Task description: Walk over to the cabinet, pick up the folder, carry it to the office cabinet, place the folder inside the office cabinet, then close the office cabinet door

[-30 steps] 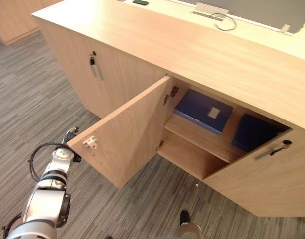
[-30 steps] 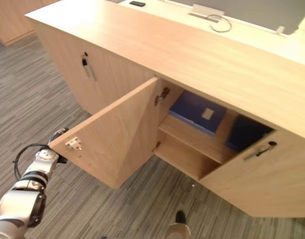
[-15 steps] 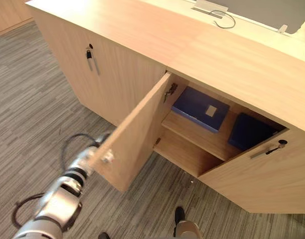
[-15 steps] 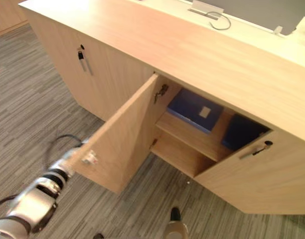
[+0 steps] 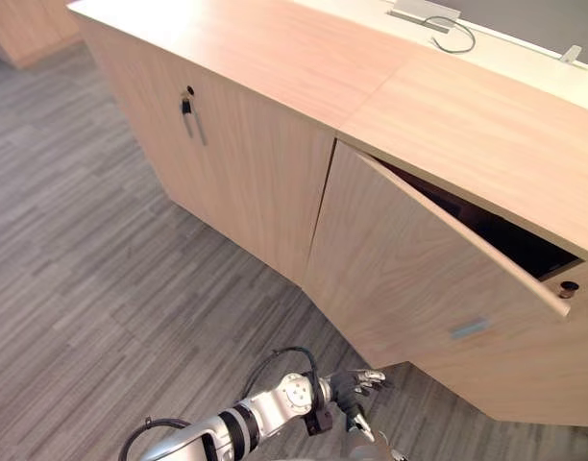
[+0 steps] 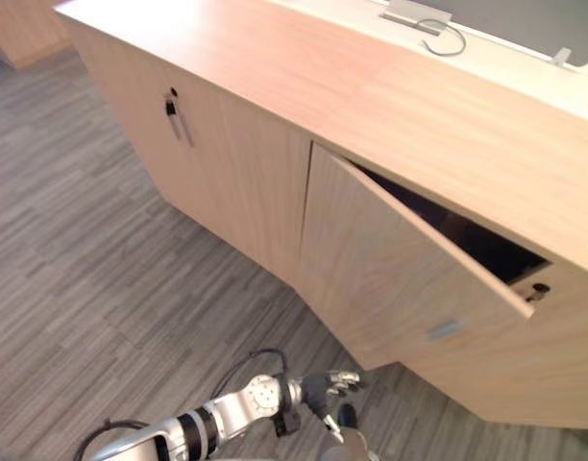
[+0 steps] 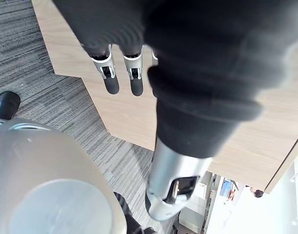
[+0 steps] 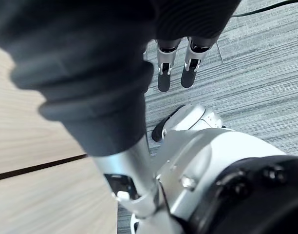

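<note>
Step in hand: last one, closing the door. Light-wood office cabinet (image 5: 275, 58) has its plain wooden door (image 5: 409, 259) swung nearly home but not flush: dark wedge-shaped gap (image 5: 496, 238) open along the door's top edge, widest at the free side. Folder: neither hand has it; I judge it's inside, but the gap is too dark to tell. Left hand (image 5: 356, 389) is low over the grey striped carpet floor (image 5: 102, 269), near the door's bottom edge, apart from it as far as I can tell; fingers (image 7: 110, 80) straight and side by side, nothing in them. Right hand (image 8: 164, 68) hangs toward the floor, fingers relaxed, empty. Next move, my read: bring left hand up to the door's outer face, toward the free edge, and push flat-fingered until the gap goes. Keep fingertips off the closing edge so they don't get trapped. Closed neighbouring door (image 5: 246, 182) with slim metal handle (image 5: 195, 120) shows what flush should look like
</note>
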You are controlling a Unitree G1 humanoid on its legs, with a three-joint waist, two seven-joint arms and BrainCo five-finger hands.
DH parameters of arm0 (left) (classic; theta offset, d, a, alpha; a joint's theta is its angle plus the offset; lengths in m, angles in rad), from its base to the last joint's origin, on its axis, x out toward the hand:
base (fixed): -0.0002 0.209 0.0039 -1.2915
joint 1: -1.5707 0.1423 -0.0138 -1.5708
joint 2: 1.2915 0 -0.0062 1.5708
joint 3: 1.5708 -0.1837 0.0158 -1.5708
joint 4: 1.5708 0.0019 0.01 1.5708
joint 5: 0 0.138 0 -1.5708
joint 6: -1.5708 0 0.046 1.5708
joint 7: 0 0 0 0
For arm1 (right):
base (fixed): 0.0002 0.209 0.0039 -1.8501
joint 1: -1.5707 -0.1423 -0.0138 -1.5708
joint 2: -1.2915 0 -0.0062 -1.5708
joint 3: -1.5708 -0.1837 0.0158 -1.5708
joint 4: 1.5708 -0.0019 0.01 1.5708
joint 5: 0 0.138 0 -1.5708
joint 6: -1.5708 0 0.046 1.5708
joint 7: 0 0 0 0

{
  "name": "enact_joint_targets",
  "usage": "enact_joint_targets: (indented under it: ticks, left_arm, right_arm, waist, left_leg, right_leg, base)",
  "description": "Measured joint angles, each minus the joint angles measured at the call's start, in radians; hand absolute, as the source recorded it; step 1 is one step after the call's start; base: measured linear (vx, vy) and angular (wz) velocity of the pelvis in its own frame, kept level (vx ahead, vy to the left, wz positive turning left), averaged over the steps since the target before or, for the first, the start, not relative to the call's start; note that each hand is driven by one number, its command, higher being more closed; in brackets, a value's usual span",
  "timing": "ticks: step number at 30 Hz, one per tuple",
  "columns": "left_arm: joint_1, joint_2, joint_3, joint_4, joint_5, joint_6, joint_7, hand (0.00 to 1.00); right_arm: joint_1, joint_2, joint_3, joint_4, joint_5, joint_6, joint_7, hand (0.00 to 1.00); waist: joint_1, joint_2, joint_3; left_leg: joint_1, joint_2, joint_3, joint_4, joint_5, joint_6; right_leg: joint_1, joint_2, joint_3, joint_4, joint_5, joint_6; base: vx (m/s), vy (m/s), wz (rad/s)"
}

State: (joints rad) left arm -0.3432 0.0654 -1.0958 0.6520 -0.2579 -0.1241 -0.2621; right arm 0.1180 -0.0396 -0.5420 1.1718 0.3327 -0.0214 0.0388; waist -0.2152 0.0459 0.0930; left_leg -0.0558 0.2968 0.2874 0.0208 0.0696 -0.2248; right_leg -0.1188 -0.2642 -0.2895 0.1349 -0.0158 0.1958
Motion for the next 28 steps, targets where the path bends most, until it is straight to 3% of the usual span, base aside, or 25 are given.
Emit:
enact_joint_targets:
  ticks: [3,5,7,8,11,12,13,15,16,18,20,22,24,28]
  left_arm:
    - [0.027,-0.056,-0.011,0.000,-0.011,0.001,-0.004,0.00]
    - [0.044,-0.079,-0.008,0.008,-0.005,0.000,-0.003,0.00]
    - [0.049,-0.074,0.070,0.046,0.031,0.000,0.016,0.00]
    - [0.059,-0.073,0.158,0.079,0.058,0.000,0.042,0.00]
    - [0.082,-0.066,0.355,0.162,0.094,-0.001,0.099,0.00]
    - [0.097,-0.062,0.463,0.216,0.100,-0.002,0.129,0.00]
    - [0.122,-0.052,0.577,0.266,0.108,0.000,0.154,0.00]
    - [0.173,-0.011,0.705,0.313,0.112,0.008,0.184,0.00]
    - [0.209,0.022,0.781,0.326,0.114,0.015,0.198,0.00]
    - [0.253,0.052,0.893,0.341,0.113,0.024,0.213,0.00]
    - [0.305,0.062,1.067,0.339,0.106,0.026,0.227,0.00]
    - [0.361,0.051,1.177,0.339,0.112,0.018,0.248,0.00]
    - [0.408,0.037,1.246,0.346,0.119,0.015,0.265,0.00]
    - [0.445,-0.023,1.342,0.400,0.097,0.017,0.257,0.00]
  right_arm:
    - [-0.001,-0.043,0.025,0.001,-0.005,0.001,0.000,0.00]
    - [-0.002,-0.062,0.037,0.004,-0.008,0.000,-0.003,0.00]
    - [-0.010,-0.074,0.064,0.006,-0.006,0.000,-0.004,0.00]
    - [-0.011,-0.077,0.074,0.007,-0.003,0.000,-0.006,0.00]
    - [-0.014,-0.081,0.111,0.018,0.000,0.001,-0.012,0.00]
    - [-0.024,-0.078,0.120,0.020,0.000,0.002,-0.013,0.00]
    - [-0.042,-0.084,0.144,0.020,0.000,0.002,-0.015,0.00]
    - [-0.064,-0.082,0.162,0.019,0.000,0.002,-0.013,0.00]
    - [-0.070,-0.079,0.182,0.010,0.000,0.001,-0.014,0.00]
    - [-0.052,-0.053,0.221,-0.029,0.002,-0.002,-0.018,0.00]
    - [-0.044,-0.057,0.268,-0.046,-0.006,0.000,-0.021,0.00]
    - [-0.044,-0.054,0.295,-0.062,-0.022,-0.004,-0.020,0.00]
    - [-0.043,-0.048,0.310,-0.068,-0.033,-0.007,-0.020,0.00]
    - [-0.037,-0.031,0.309,-0.066,-0.037,-0.016,-0.017,0.00]
  waist:
    - [-0.004,0.038,0.008]
    - [0.003,0.032,0.013]
    - [0.019,0.027,0.017]
    - [0.026,0.027,0.017]
    - [0.055,0.025,0.019]
    - [0.077,0.015,0.025]
    - [0.101,0.004,0.038]
    - [0.113,-0.004,0.057]
    - [0.128,0.001,0.076]
    - [0.147,-0.020,0.089]
    - [0.173,-0.030,0.088]
    - [0.174,-0.035,0.077]
    - [0.182,-0.047,0.051]
    - [0.183,-0.046,0.009]
  left_leg:
    - [-0.058,0.018,-0.039,0.093,-0.020,0.030]
    - [-0.064,0.015,-0.032,0.157,-0.025,0.139]
    - [-0.067,0.000,-0.038,0.197,0.024,0.195]
    - [-0.069,-0.012,-0.067,0.212,0.065,0.202]
    - [-0.092,-0.013,-0.131,0.302,0.084,0.198]
    - [-0.117,-0.048,-0.195,0.382,0.006,0.145]
    - [-0.119,-0.142,-0.284,0.441,-0.127,0.129]
    - [-0.116,-0.273,-0.379,0.429,-0.261,0.135]
    - [-0.093,-0.311,-0.415,0.368,-0.282,0.162]
    - [-0.066,-0.324,-0.397,0.349,-0.286,0.153]
    - [-0.055,-0.324,-0.379,0.349,-0.281,0.161]
    - [-0.025,-0.327,-0.364,0.323,-0.282,0.175]
    - [0.014,-0.318,-0.342,0.266,-0.275,0.187]
    - [0.085,-0.289,-0.315,0.199,-0.269,0.190]
  right_leg:
    - [-0.028,-0.011,-0.024,0.099,-0.075,0.002]
    - [-0.042,-0.024,-0.011,0.161,-0.117,-0.006]
    - [-0.042,-0.023,0.044,0.156,-0.118,-0.009]
    - [-0.041,-0.017,0.085,0.142,-0.114,-0.016]
    - [-0.035,0.004,0.137,0.114,-0.096,-0.043]
    - [-0.031,0.010,0.192,0.098,-0.083,-0.063]
    - [-0.032,0.010,0.257,0.085,-0.070,-0.083]
    - [-0.025,0.026,0.317,0.082,-0.064,-0.077]
    - [-0.014,0.054,0.353,0.085,-0.063,-0.057]
    - [0.001,0.066,0.376,0.070,-0.052,-0.058]
    - [-0.001,0.111,0.368,0.083,-0.052,-0.065]
    - [0.028,0.109,0.373,0.046,-0.043,-0.078]
    - [0.048,0.114,0.376,0.007,-0.034,-0.091]
    - [0.102,0.136,0.382,-0.062,-0.012,-0.102]
  base:
    - [-0.13,-0.047,0.33]
    - [-0.15,-0.047,0.01]
    - [-0.09,-0.062,-0.36]
    - [-0.07,-0.082,-0.43]
    - [-0.06,-0.086,-0.54]
    - [0.01,0.065,-0.95]
    - [0.02,0.129,-1.08]
    - [0.03,0.240,-1.04]
    - [0.03,0.249,-0.99]
    - [0.05,0.165,-0.50]
    - [0.13,0.102,-0.28]
    - [0.12,0.112,-0.25]
    - [0.09,0.042,-0.31]
    - [0.10,-0.021,-0.23]
